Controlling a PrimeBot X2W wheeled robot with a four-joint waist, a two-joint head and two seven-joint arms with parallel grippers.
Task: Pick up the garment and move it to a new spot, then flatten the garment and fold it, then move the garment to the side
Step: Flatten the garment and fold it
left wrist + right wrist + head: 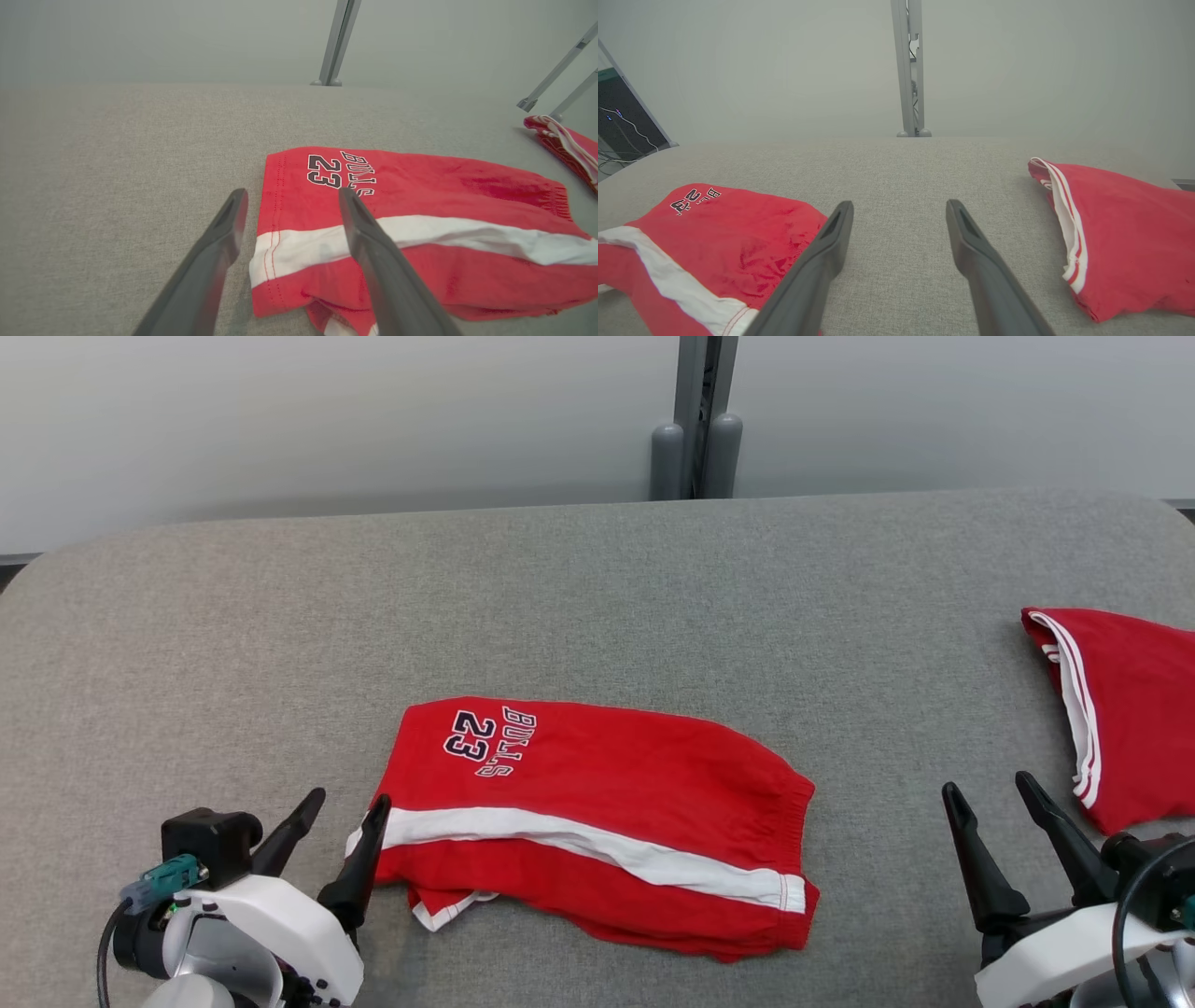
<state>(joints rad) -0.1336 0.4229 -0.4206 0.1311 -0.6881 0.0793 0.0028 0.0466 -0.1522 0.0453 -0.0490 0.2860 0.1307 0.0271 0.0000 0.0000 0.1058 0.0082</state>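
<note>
A wide counter (597, 597) covered in grey woven fabric, with rounded far corners, spreads across the scene. Behind it stands a pale, plain wall (327, 420). A grey upright post (698, 392) rises at the counter's far edge, with two rounded grey caps (667, 462) at its foot. At the counter's right edge lies a second red garment (1134, 709), folded, with double white stripe trim along its left side. Dark equipment with loose cables (621, 121) stands beyond the counter's left end

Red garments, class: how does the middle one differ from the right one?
The middle garment bears dark lettering and one broad white band; the right garment shows thin white stripes, no lettering. The middle garment lies fully in head view; the right garment runs off its edge. Both are red.
</note>
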